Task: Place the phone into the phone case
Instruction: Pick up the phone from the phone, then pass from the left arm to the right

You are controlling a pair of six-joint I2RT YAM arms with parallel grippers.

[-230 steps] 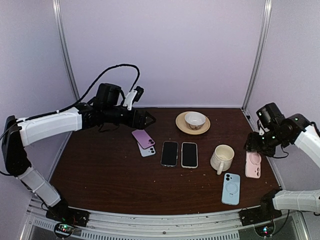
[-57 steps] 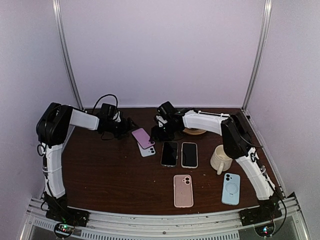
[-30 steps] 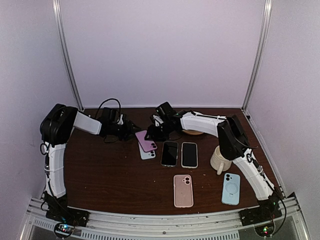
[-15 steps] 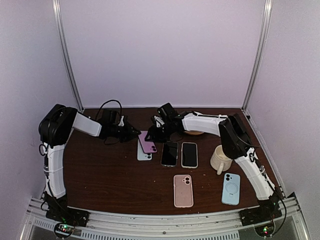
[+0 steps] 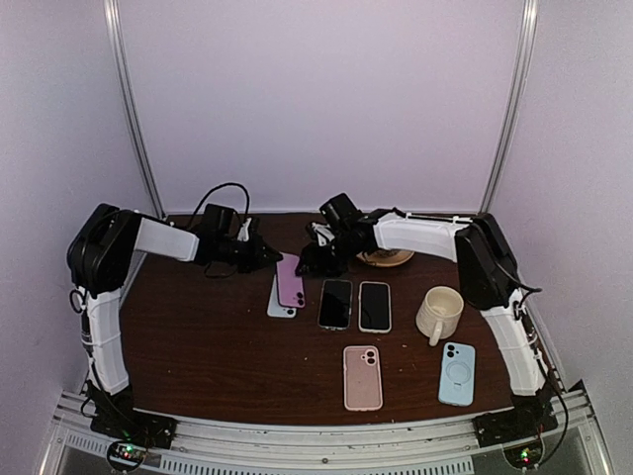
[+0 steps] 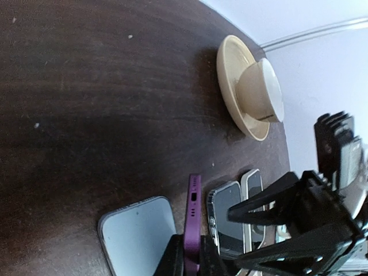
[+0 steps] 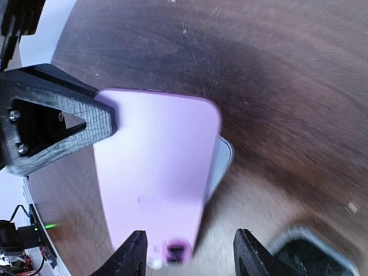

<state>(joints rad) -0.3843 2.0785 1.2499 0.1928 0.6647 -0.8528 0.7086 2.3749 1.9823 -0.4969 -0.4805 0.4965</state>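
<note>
The table [image 5: 198, 346] is dark brown. The left arm [image 5: 168, 239] and the right arm [image 5: 425, 233] both reach toward the middle of its far edge and almost meet there.

The pink case [image 5: 363, 377] lies flat by the middle of the near edge. Nothing is in it yet, and it is well apart from both arms.

The purple phone [image 5: 291, 282] is between the two arms, back side up, over a pale phone [image 5: 274, 305]. A second ago it lay slanted. Now it points straighter at the near edge.

The left gripper [image 6: 192, 261] was half open a moment ago. Now it has shut tight on the purple phone's thin edge.

The right gripper [image 7: 190, 250] has its fingers apart, one on each side of the phone's camera end. They hold nothing.

So the phone is caught at last. I think it can now be lifted off the pale phone and carried to the case.
</note>
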